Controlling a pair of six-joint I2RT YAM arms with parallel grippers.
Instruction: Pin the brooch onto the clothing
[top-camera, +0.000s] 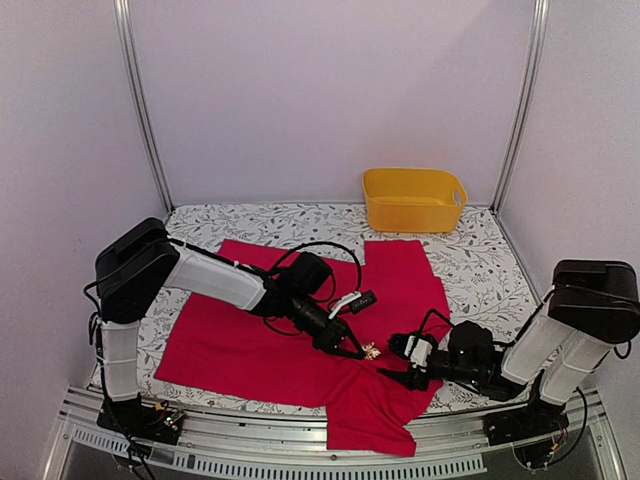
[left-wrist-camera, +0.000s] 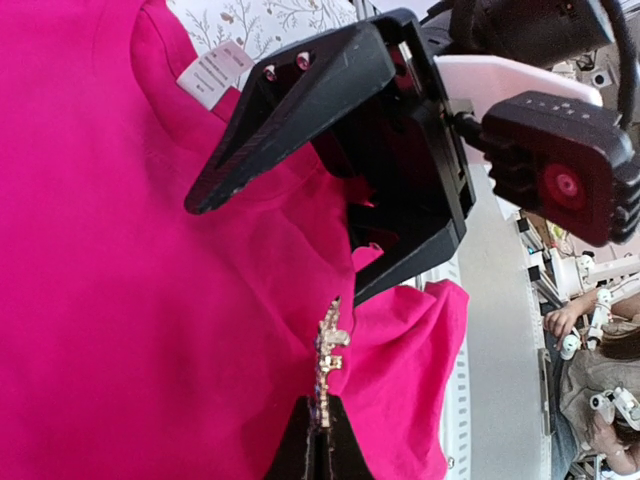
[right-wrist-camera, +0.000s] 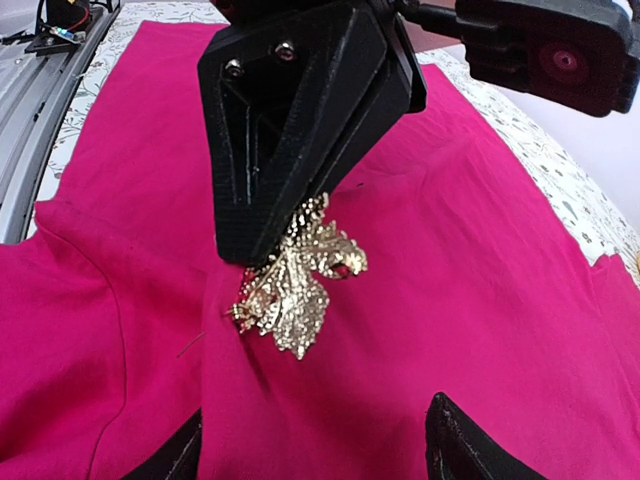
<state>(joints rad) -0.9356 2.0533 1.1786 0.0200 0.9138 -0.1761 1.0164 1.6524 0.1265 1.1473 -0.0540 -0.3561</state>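
1. My left gripper (left-wrist-camera: 318, 420) is clamped on the brooch (right-wrist-camera: 298, 285), against a fold of the shirt (right-wrist-camera: 480, 300); it may twist loose.
2. My right gripper (right-wrist-camera: 320, 438) stands spread below, so unheld fabric could bunch away.

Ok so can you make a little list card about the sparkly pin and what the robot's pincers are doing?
brooch: gold-coloured, sparkly, down at the shirt's fabric
shirt: bright pink-red, spread on the flowery tablecloth
left pincer: shut on the brooch
right pincer: open, facing the brooch, holding nothing
yellow bin: at the back, off the shirt
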